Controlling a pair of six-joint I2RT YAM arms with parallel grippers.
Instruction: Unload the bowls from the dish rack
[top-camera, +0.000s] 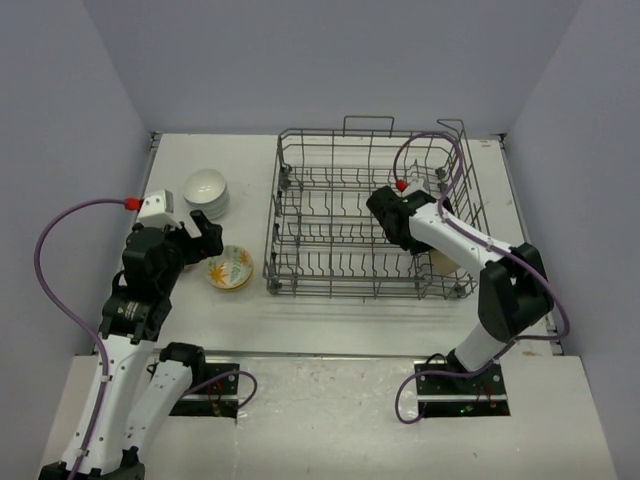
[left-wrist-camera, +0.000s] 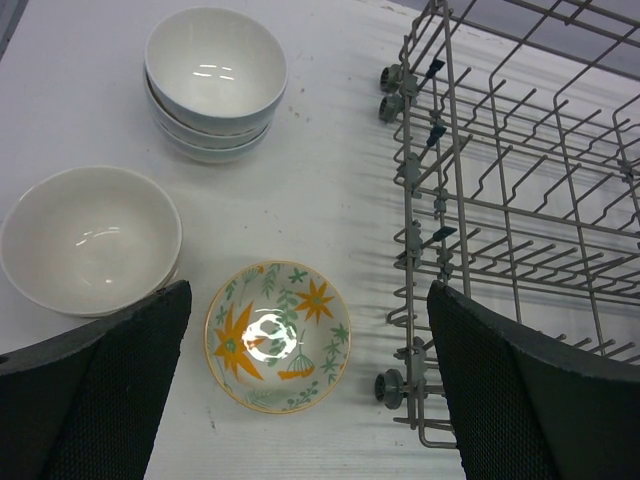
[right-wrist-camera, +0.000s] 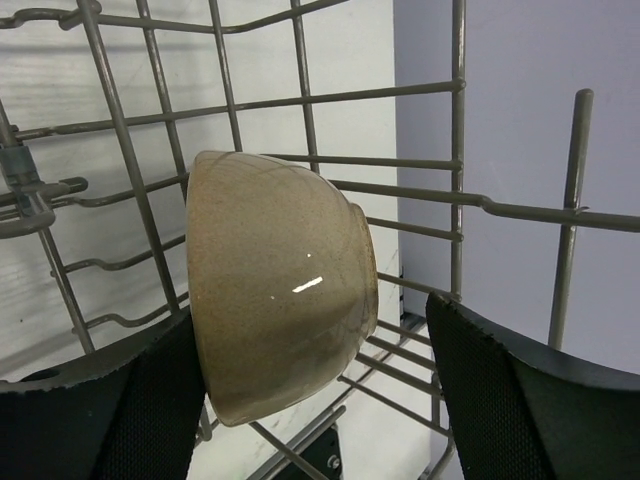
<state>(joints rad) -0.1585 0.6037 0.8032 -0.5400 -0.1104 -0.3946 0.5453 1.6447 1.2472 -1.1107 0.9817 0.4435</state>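
White walls, pale table (top-camera: 330, 310), with the dish rack (top-camera: 330, 215) at far-centre. My right gripper (right-wrist-camera: 312, 350) is inside it, jaws apart astride a tan bowl (right-wrist-camera: 275, 290) that stands on edge betw. the wires. I'd centre up, close gently rim-to-foot, then lift straight (wires crowd it). Left gripper (left-wrist-camera: 308, 320) gapes empty over the floral bowl (left-wrist-camera: 278, 335) on the table. Overhead, my arm mostly hides the tan bowl, so the right wrist cam shows it best. The left cam shows the white stack (left-wrist-camera: 215, 80) w/ another white bowl (left-wrist-camera: 90, 240) nearby.
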